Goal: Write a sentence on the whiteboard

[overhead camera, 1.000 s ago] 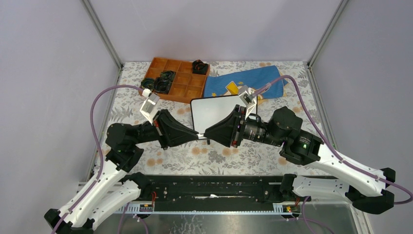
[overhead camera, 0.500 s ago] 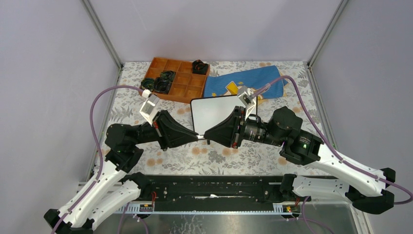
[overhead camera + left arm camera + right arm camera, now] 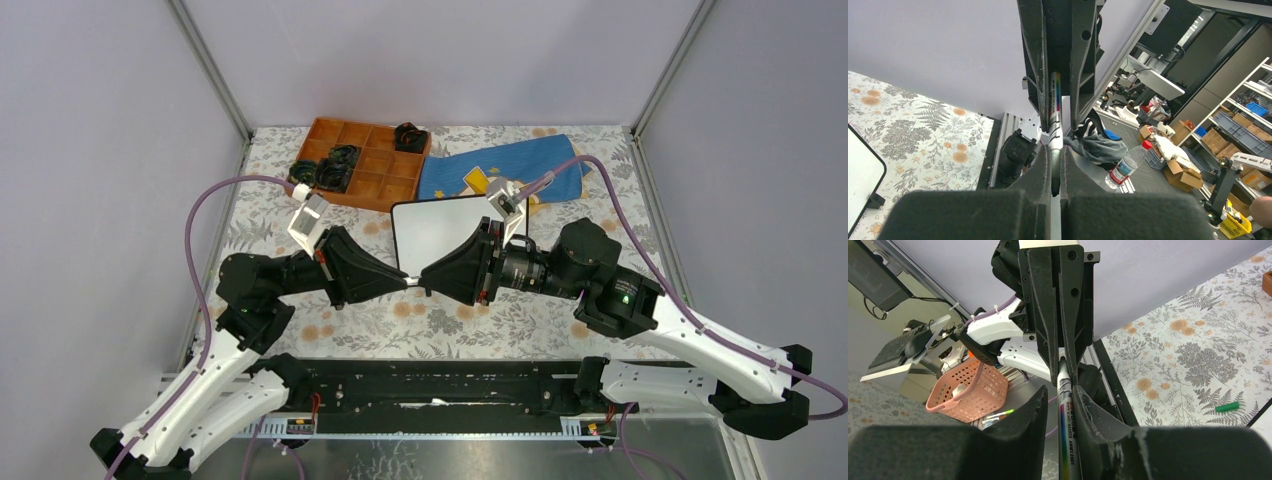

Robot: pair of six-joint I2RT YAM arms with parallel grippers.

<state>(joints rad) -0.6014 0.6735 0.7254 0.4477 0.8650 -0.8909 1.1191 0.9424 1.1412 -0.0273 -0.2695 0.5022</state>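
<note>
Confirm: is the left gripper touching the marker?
Touching. The left wrist view shows the left gripper closed against both sides of the marker, with no gap.

White-shelled lower links [image 3: 200,390], black upper joints [image 3: 250,285], tapered black left gripper [image 3: 405,281] and right gripper [image 3: 427,281]; looping purple cables [image 3: 200,215]; white wrist cameras [image 3: 307,218]; small green indicator light [image 3: 624,297].

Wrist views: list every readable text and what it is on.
"WHITE BOARD MARKER": on the barrel of the marker, right wrist view.
Code printed after it: too blurred to read.
Print on the marker, left wrist view: too small to read.
Label on the bottle, left wrist view: unreadable.
</note>
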